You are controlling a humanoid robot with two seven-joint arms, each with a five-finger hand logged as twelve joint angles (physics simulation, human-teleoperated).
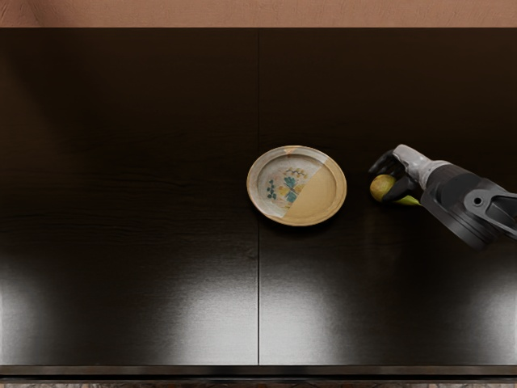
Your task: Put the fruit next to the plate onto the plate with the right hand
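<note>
The table (129, 162) was of very dark wood, almost black, and it filled nearly the whole view. A thin seam (258, 267) ran straight down its middle, from the far edge to the near one. Soft pale patches of light (202, 311) lay on the near half. Behind the far edge showed a reddish-brown strip (258, 12), and below the near edge a narrow speckled band (258, 385).

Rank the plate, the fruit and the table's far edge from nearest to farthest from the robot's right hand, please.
1. fruit, against the right hand, at right.
2. plate, centre, left of it.
3. table's far edge, along the top.
</note>
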